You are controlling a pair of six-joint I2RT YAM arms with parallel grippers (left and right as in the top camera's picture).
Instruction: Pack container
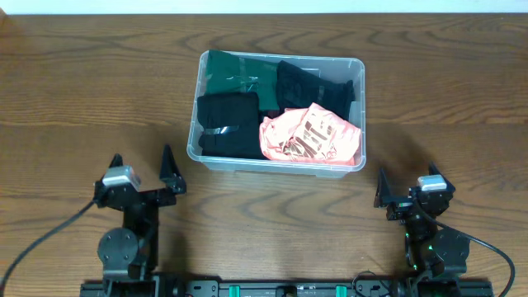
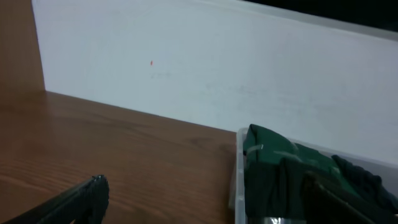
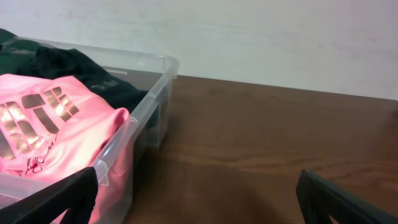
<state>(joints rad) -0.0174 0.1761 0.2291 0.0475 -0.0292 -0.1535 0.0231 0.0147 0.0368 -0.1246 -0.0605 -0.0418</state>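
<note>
Both arms sit folded low; left tool (image 1: 142, 161) has jaws wide apart; right tool (image 1: 411, 188) likewise.

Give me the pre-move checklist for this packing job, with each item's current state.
1. Left arm, jaws open and holding nothing: ok.
2. Right arm, jaws open and holding nothing: ok.
3. Both arms apart from the container, on its near side: ok.
4. Container upright and flat on the table: ok.
5. Black garment and green garment inside the walls: ok.
6. Pink garment below the rim: cannot tell. It bulges up to the rim at the front right corner.
</note>
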